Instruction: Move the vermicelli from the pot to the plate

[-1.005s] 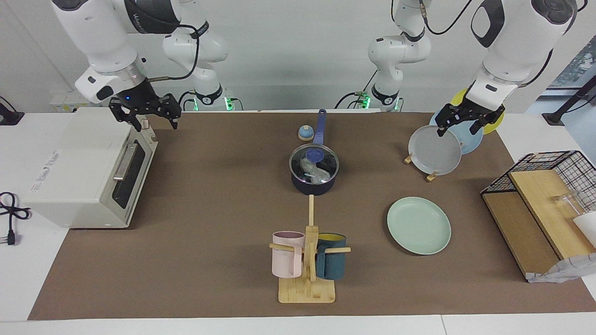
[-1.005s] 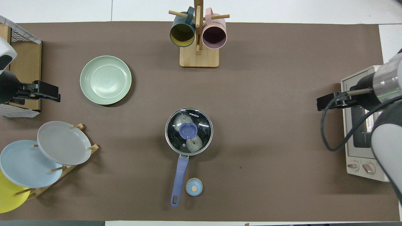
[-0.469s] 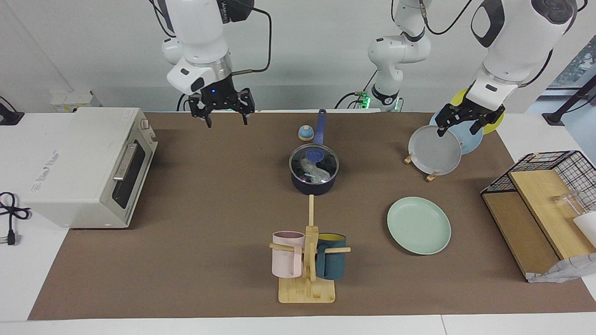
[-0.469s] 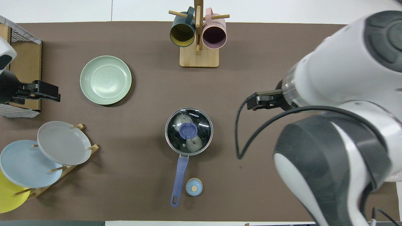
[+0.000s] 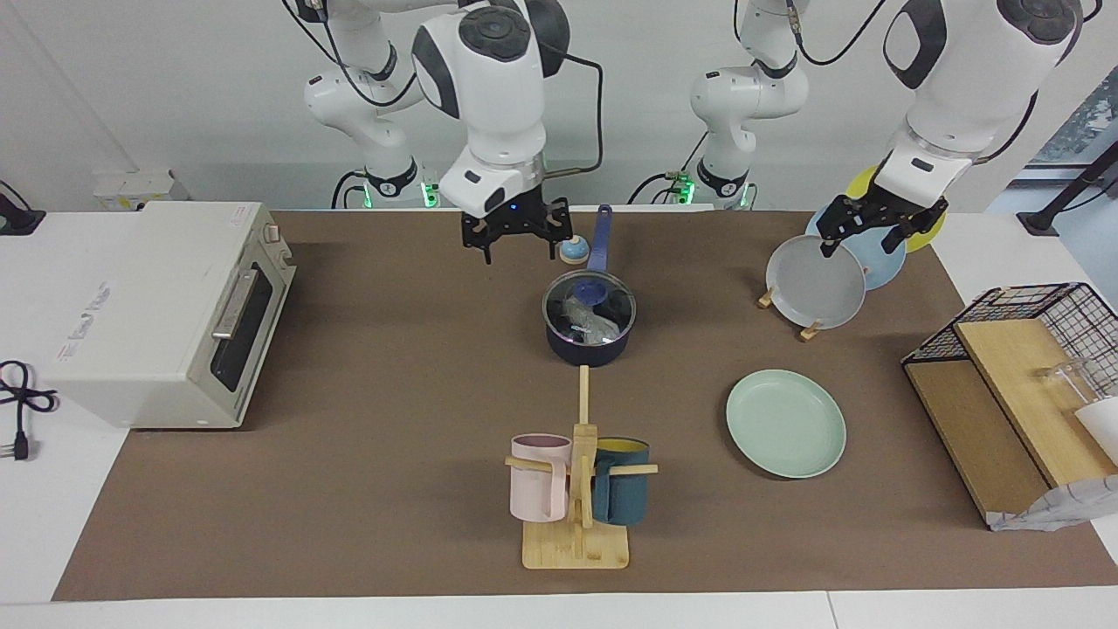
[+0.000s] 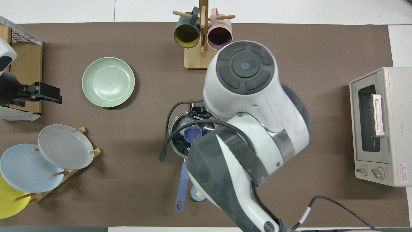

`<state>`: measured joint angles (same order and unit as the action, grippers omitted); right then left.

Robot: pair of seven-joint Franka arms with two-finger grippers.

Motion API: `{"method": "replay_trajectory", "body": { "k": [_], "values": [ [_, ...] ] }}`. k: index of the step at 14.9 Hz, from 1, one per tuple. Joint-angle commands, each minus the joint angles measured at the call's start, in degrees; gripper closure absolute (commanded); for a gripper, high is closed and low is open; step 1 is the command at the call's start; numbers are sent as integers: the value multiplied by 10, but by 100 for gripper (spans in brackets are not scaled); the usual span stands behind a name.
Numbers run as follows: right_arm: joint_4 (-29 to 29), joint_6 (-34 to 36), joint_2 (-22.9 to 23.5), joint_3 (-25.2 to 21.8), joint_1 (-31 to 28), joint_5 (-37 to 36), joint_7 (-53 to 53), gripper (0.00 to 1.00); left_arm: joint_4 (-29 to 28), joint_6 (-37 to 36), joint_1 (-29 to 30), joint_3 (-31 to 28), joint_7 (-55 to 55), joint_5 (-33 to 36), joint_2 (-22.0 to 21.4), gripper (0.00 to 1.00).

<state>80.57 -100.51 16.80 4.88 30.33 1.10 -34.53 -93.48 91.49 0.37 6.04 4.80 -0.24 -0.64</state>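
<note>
Brown matting covers the table; at frame centre the vermicelli [image 5: 583, 320] is seen inside the lidded pot [image 5: 588, 330], well apart from the plate [image 5: 786, 423] at lower right. The right gripper [image 5: 515, 238] is held spread above the pot; the left gripper [image 5: 878, 234] waits, apparently parted, near the plate rack [image 5: 812, 330]. The bundle is judged light, soft and crinkly, best pinched gently across its middle once the lid's knob [image 5: 590, 289] is lifted.

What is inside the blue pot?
Through the glass lid on the pot you can see the vermicelli. The lid's knob hides part of it.
</note>
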Motion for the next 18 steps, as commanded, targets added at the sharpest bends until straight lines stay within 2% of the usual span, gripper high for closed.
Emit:
{"method": "replay_trajectory", "body": {
  "k": [1,7,18],
  "values": [
    [-2,-25,10,0,13,-2,-15,0,-21,24,11,5,-6,-7,-16,0],
    [33,-61,50,0,46,-25,-32,0,-22,27,10,5,-10,-7,-16,0],
    [94,-106,59,0,55,-29,-48,0,-22,33,10,5,-2,-7,-16,0]
  ]
}}
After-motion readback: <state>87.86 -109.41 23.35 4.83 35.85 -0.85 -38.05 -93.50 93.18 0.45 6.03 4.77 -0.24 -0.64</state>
